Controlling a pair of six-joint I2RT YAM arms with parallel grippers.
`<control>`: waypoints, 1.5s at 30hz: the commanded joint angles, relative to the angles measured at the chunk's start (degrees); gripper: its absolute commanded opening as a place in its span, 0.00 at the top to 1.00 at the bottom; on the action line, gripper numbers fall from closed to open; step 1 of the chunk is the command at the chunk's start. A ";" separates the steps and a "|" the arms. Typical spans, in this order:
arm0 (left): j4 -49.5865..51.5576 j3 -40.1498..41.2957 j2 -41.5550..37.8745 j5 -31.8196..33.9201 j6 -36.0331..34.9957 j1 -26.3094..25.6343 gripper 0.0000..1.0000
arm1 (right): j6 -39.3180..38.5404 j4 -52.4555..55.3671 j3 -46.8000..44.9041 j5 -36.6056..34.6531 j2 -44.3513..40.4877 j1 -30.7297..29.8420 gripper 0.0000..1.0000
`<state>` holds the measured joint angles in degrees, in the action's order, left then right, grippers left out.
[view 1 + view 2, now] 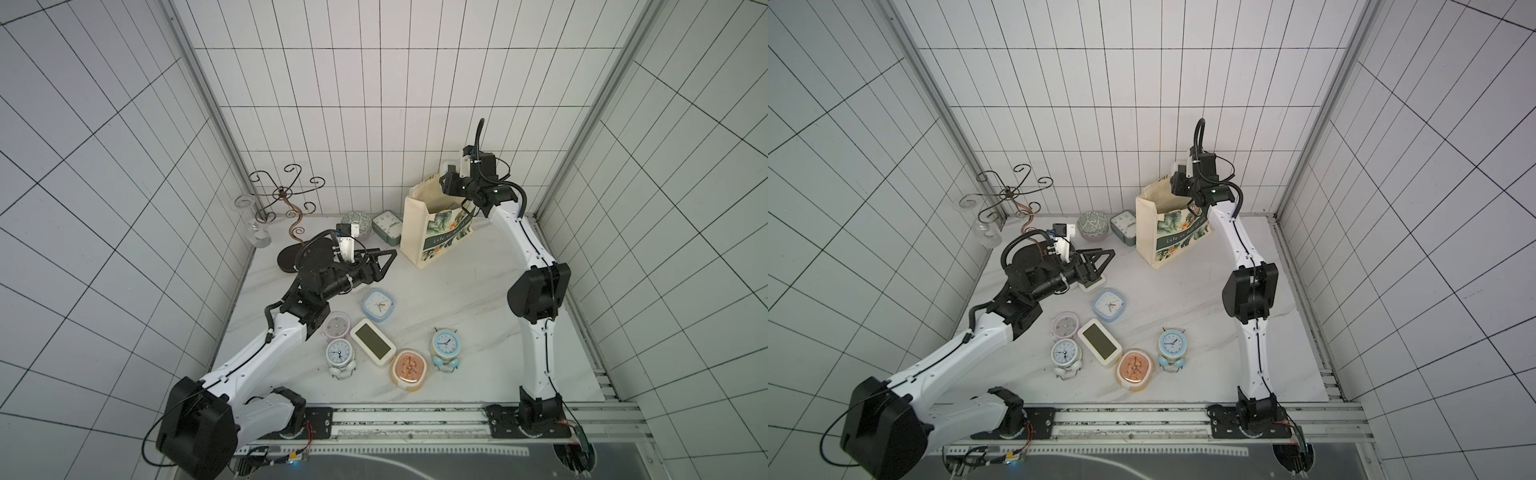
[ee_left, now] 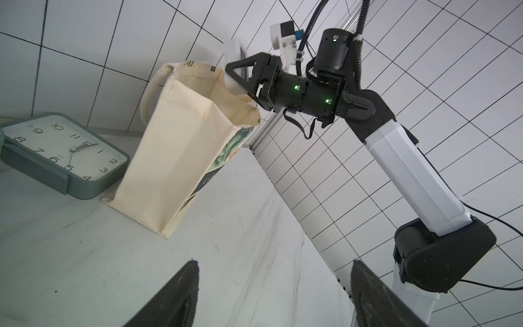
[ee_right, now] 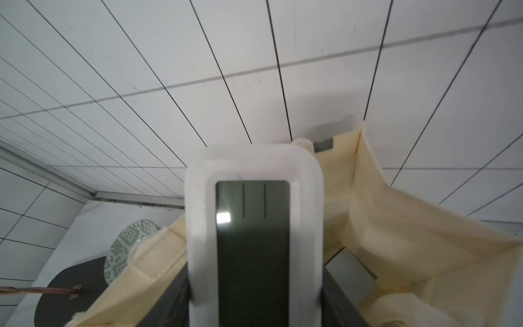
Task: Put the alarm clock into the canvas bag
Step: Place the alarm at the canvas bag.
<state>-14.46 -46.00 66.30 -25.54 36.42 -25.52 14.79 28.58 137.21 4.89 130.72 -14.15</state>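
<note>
Gripping alarm clock (image 3: 254, 226) | right gripper (image 2: 236, 69) | canvas bag (image 1: 1146, 232) print: "Life is full"

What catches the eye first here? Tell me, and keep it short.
The right gripper holds a white digital alarm clock at the open mouth of the canvas bag, which stands at the back right of the table. Nearer the front lies a cluster of small clocks, with the left gripper open and empty behind them.
</note>
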 commanded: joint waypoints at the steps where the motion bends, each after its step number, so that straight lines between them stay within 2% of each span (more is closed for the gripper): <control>1: 0.84 -0.03 0.04 2.33 -1.47 -0.15 0.18 | 0.05 1.78 1.36 -0.98 0.16 0.27 0.58; 8: 0.84 0.08 1.63 2.17 -1.70 -0.15 0.18 | -4.70 7.24 -4.11 1.31 1.96 -0.25 0.58; 21: 0.48 0.55 2.08 2.07 -1.52 -0.23 0.18 | -13.40 18.26 -0.27 3.38 9.73 -1.23 0.53; 27: 0.48 0.47 2.34 1.81 -1.77 -0.23 0.18 | -15.05 19.49 0.73 3.01 10.79 -1.32 0.39; 29: 0.49 0.33 2.37 1.81 -1.79 -0.23 0.18 | -15.14 19.49 1.57 3.07 10.21 -1.61 0.32; 33: 0.72 0.33 2.08 2.13 -1.81 -0.23 0.18 | -15.10 18.75 3.42 2.15 7.02 -2.59 0.01; 41: 5.89 0.84 -0.26 5.65 -3.71 -0.23 0.17 | -13.06 16.80 1.90 2.26 -5.47 -2.77 0.00; 45: 6.13 3.07 -2.09 5.79 -3.93 -0.23 0.16 | -12.09 14.87 -5.45 1.00 -14.46 -2.75 0.00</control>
<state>-9.50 -44.49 65.93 -20.86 33.43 -25.52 1.96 44.07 136.20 6.57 124.40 -16.60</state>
